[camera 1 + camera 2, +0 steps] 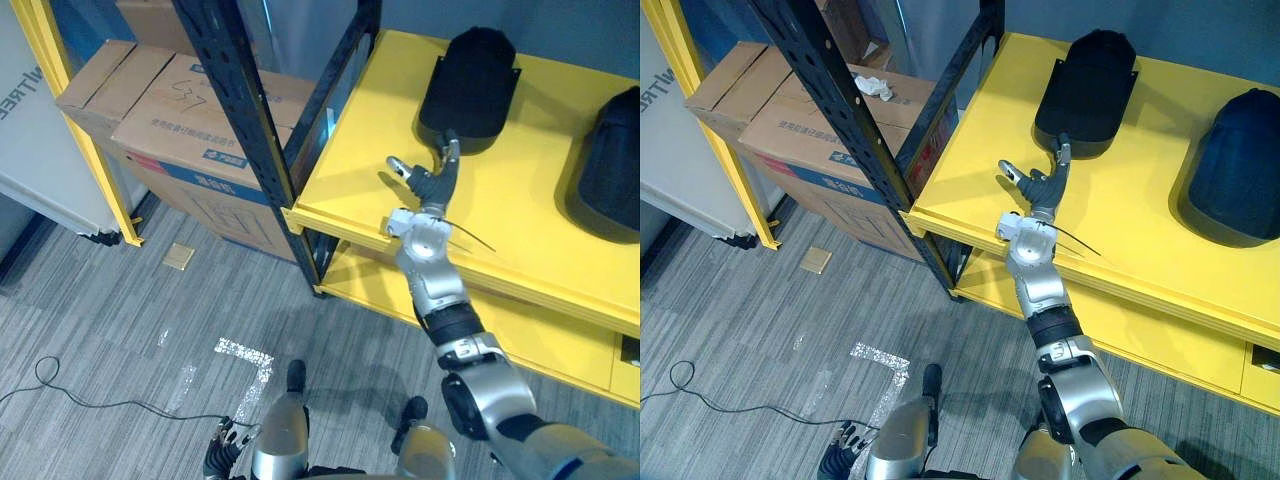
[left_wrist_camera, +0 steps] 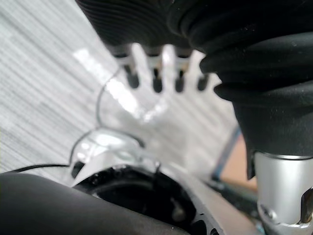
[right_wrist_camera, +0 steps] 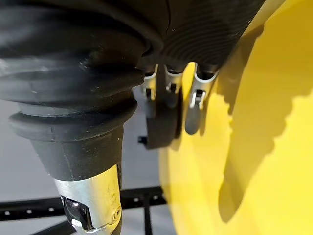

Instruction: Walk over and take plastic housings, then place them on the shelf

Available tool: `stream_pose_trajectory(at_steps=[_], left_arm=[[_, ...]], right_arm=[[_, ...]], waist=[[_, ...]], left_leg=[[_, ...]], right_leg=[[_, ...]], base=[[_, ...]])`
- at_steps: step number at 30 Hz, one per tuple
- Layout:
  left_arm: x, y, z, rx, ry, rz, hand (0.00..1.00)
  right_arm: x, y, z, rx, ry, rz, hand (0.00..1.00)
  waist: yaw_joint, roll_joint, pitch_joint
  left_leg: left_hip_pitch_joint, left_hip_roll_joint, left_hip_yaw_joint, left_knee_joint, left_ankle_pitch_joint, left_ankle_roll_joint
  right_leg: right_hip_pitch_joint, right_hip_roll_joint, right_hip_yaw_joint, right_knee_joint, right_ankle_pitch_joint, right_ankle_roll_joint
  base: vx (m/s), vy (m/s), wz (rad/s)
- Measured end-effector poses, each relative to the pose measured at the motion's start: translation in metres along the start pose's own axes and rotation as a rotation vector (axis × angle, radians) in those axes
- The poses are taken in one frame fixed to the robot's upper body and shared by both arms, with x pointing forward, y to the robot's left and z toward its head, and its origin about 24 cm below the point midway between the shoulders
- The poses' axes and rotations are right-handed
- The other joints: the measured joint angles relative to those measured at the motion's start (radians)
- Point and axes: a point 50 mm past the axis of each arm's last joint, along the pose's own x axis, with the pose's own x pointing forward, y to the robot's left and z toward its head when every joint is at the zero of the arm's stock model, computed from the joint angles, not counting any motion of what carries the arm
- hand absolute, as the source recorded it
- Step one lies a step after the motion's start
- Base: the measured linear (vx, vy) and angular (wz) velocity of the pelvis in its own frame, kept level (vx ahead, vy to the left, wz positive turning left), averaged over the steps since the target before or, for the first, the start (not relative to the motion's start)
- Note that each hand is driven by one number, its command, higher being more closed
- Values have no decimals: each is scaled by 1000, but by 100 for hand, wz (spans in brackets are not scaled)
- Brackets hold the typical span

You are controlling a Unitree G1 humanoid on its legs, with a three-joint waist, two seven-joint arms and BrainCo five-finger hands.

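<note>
Two black plastic housings lie on the yellow shelf (image 1: 350,170). One housing (image 1: 470,85) is at the back middle and the other (image 1: 610,165) at the right edge of the view. My right hand (image 1: 432,185) reaches over the shelf's front part, open, with straight fingers (image 3: 168,88) pointing at the near end of the middle housing (image 3: 161,125). Whether the fingertips touch it I cannot tell. My left hand (image 1: 222,455) hangs low over the floor with relaxed fingers (image 2: 156,81) and holds nothing.
A black perforated upright (image 1: 250,120) stands at the shelf's left corner. Cardboard boxes (image 1: 190,120) are stacked to its left, beside a yellow post (image 1: 80,130) and a white panel (image 1: 40,150). A lower yellow shelf (image 1: 560,340) runs underneath. Grey floor lies in front.
</note>
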Motion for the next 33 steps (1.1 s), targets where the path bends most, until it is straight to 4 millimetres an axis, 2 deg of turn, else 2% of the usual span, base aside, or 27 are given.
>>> stream_pose_trajectory(at_steps=[4, 5, 6, 8, 9, 10, 11, 13, 15, 17, 20, 23, 27, 30, 33], left_arm=[[0, 0, 0, 4, 0, 0, 0], [0, 1, 0, 6, -1, 1, 0], [0, 1, 0, 5, -1, 2, 0], [0, 4, 1, 13, -4, 8, 0], [0, 5, 2, 22, -5, 9, 0], [1, 10, 3, 29, -9, 23, 0], [1, 12, 3, 32, -9, 28, 0], [0, 18, 4, 44, -7, 44, 0], [1, 24, 5, 46, -12, 63, 0], [1, 27, 7, 66, -16, 69, 0], [2, 26, 9, 66, -18, 64, 0], [2, 27, 10, 68, -4, 63, 0], [4, 25, 13, 68, 6, 55, 0], [4, 24, 15, 66, 5, 50, 0], [5, 23, 14, 66, 19, 47, 0]], right_arm=[[-16, 21, 7, -22, -69, 209, 0], [-29, 34, 23, -45, -171, 298, 0], [-31, 36, 28, -54, -200, 311, 0], [-53, 49, 62, -112, -417, 410, 0], [-57, 50, 69, -119, -462, 414, 0], [-62, 48, 84, -177, -570, 403, 0], [-62, 46, 88, -210, -605, 393, 0], [-57, 35, 94, -359, -666, 354, 0], [-43, 18, 92, -527, -645, 323, 0], [-25, 5, 88, -708, -597, 322, 0], [-3, -3, 81, -885, -498, 370, 0], [11, -6, 74, -989, -414, 412, 0], [35, -20, 56, -1120, -216, 431, 0], [50, -30, 58, -1142, -159, 397, 0], [56, -30, 64, -1137, -154, 387, 0]], waist=[[-4, -1, 0], [-5, -2, 0], [-5, -3, 0], [-7, -18, -5], [-8, -23, -8], [-12, -43, -18], [-13, -50, -22], [-20, -76, -36], [-22, -101, -51], [-24, -114, -58], [-23, -116, -59], [-21, -118, -60], [-10, -118, -60], [6, -118, -60], [9, -118, -60]], left_leg=[[4, 4, 4, -1, 0, 0], [6, 11, 10, -3, -1, -1], [7, 13, 12, -4, -1, -1], [21, 25, 23, -6, -4, -6], [22, 27, 23, -6, -5, -7], [26, 30, 26, -9, -5, -7], [26, 30, 26, -11, -5, -7], [26, 29, 27, -19, -5, -7], [26, 27, 30, -26, -5, -7], [29, 28, 33, -35, -4, -8], [34, 32, 31, -35, -3, -9], [33, 36, 30, -35, -2, -10], [33, 37, 24, -35, -2, -10], [31, 37, 21, -35, -2, -10], [27, 36, 8, -34, -2, -11]], right_leg=[[4, 6, 3, -9, 7, 1], [10, 15, 4, -25, 15, -2], [12, 17, 4, -29, 17, -2], [31, 32, 4, -52, 21, -4], [35, 35, 3, -54, 21, -4], [36, 38, 3, -57, 21, -4], [36, 38, 3, -58, 21, -4], [37, 39, 3, -69, 22, -3], [38, 40, 3, -83, 29, -2], [40, 45, 5, -100, 43, -2], [57, 53, 3, -118, 51, -3], [57, 58, 2, -125, 55, -5], [70, 62, -5, -141, 60, -5], [71, 62, -9, -142, 60, -5], [77, 63, -23, -144, 60, -5]], base=[[12, -9, -3], [17, -16, -7], [25, -24, -11], [23, -26, -8], [24, -32, -3], [0, 0, 0], [0, 0, 0], [0, 0, 0], [0, 5, -2], [2, 9, -4], [0, 0, 0], [0, 0, 0], [13, -8, 3], [0, -1, 2], [-2, -8, 10]])
